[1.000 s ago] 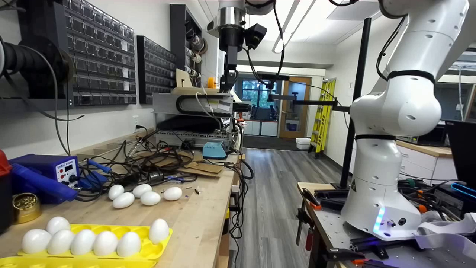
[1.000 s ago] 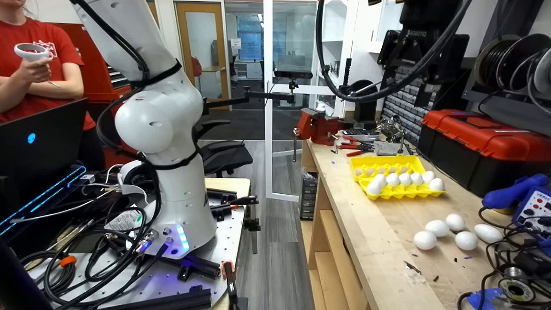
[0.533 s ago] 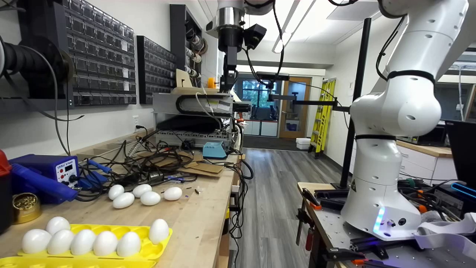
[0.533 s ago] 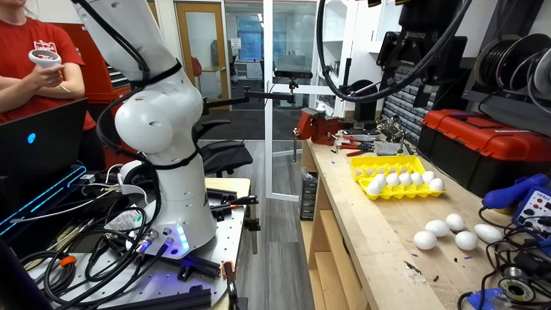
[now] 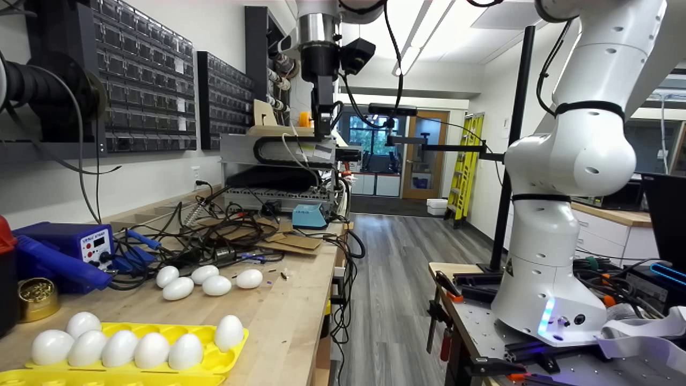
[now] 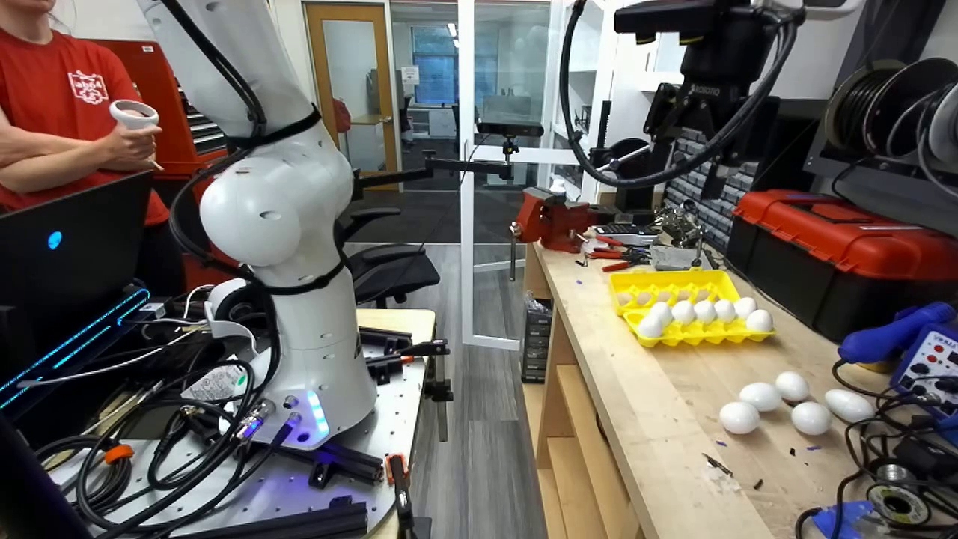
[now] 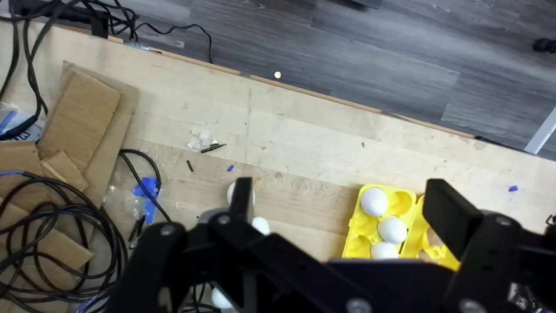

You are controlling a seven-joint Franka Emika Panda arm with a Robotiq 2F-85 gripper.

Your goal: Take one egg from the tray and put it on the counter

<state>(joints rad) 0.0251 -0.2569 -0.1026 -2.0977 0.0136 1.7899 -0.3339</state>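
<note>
1 yellow tray (image 6: 703,335), long axis across the counter (image 6: 670,400)

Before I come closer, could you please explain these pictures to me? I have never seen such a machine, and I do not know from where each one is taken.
The machine is a white robot arm. The room pictures are taken from two places outside the robot; the wrist view is taken from its wrist, looking down past the gripper. The gripper hangs above the wooden counter, open, holding nothing. On the counter, a yellow tray carries seven white eggs. Five loose eggs lie on the wood, close to tangled cables. A red and black toolbox stands near the tray. In an exterior view, a person in a red shirt holds a white controller.
</note>
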